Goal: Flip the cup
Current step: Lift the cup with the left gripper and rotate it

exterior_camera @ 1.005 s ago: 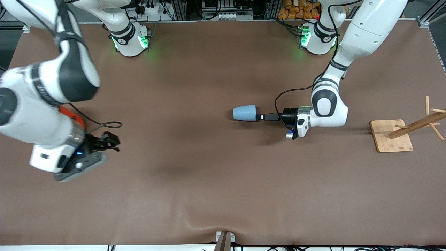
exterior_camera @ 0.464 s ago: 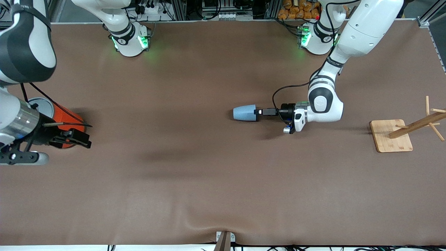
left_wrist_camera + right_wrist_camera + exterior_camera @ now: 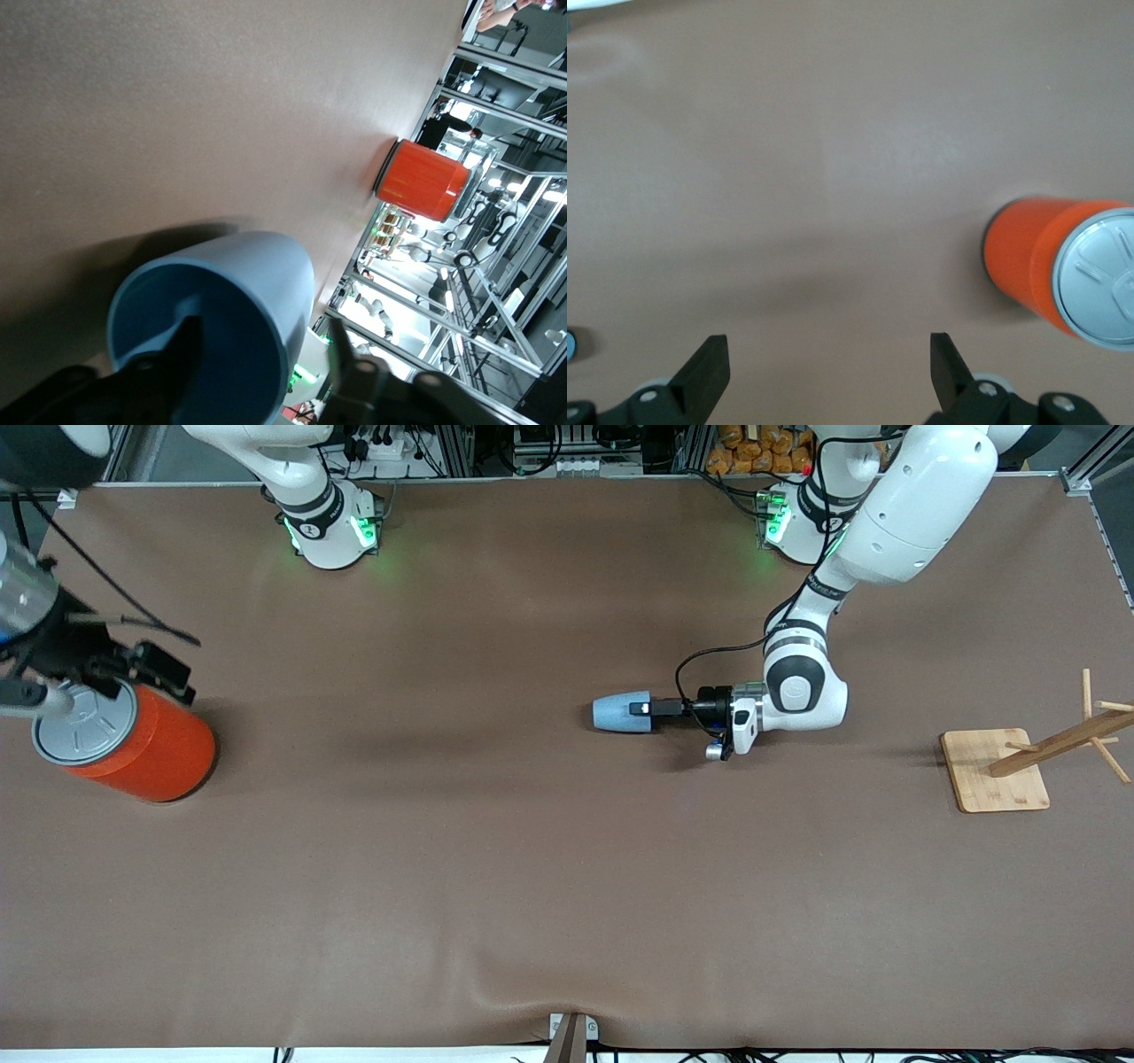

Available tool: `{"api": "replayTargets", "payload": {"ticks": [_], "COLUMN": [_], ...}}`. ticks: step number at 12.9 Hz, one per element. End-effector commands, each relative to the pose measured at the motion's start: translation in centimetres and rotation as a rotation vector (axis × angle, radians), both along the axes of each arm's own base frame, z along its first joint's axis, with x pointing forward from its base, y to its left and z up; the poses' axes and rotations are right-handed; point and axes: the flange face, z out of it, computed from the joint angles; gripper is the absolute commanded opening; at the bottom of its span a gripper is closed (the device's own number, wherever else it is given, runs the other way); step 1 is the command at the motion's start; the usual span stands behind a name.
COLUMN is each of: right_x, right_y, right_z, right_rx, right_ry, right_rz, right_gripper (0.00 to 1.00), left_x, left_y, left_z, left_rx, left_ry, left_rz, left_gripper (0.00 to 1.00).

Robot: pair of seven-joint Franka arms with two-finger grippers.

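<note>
The cup (image 3: 622, 712) lies sideways, its rim between the left hand's (image 3: 644, 708) part-closed fingers.

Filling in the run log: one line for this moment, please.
cup: on its side | left gripper: closing on rim | right gripper: open, above orange can

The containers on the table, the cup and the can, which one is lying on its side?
The small light-blue cup, lying on its side mid-table with the left gripper at its open mouth. The big orange can stands upright at the right arm's end.
</note>
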Motion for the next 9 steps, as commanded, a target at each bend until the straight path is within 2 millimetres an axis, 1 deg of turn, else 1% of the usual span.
{"api": "replayTargets", "payload": {"ticks": [1, 2, 3, 4, 6, 7, 8, 9], "right_x": [-0.6, -0.2, 0.3, 0.4, 1.1, 1.0, 0.9, 0.9], "right_y": [-2.1, -2.2, -2.2, -2.1, -1.8, -1.9, -1.8, -1.7], "right_z": [-0.4, 0.7, 0.9, 1.5, 1.5, 2.1, 2.3, 2.6], "right_rx": [0.004, 0.006, 0.005, -0.008, 0.008, 0.014, 0.035, 0.037], "right_ry": [-0.011, -0.034, -0.020, -0.013, -0.003, 0.003, 0.004, -0.002], "right_rz": [-0.025, -0.024, -0.024, -0.017, -0.022, -0.014, -0.017, -0.012], "right_gripper": [1.00, 1.00, 1.00, 1.00, 1.00, 1.00, 1.00, 1.00], "left_x": [0.8, 0.9, 1.4, 2.1, 4.0, 5.2, 6.7, 8.9], "left_y": [-0.5, -0.5, -0.5, -0.4, 0.2, 0.9, 2.2, 3.9], "left_z": [0.7, 0.8, 1.1, 1.7, 4.5, 6.2, 7.7, 9.7], "left_rx": [-0.007, -0.008, -0.011, -0.012, -0.007, -0.005, 0.005, 0.031], "left_ry": [-0.005, -0.009, -0.014, -0.002, 0.029, 0.031, 0.032, 0.023], "left_rz": [0.031, 0.032, 0.038, 0.053, 0.094, 0.117, 0.141, 0.145], "left_gripper": [0.12, 0.00, 0.00, 0.00, 0.00, 0.00, 0.00, 0.00]}}
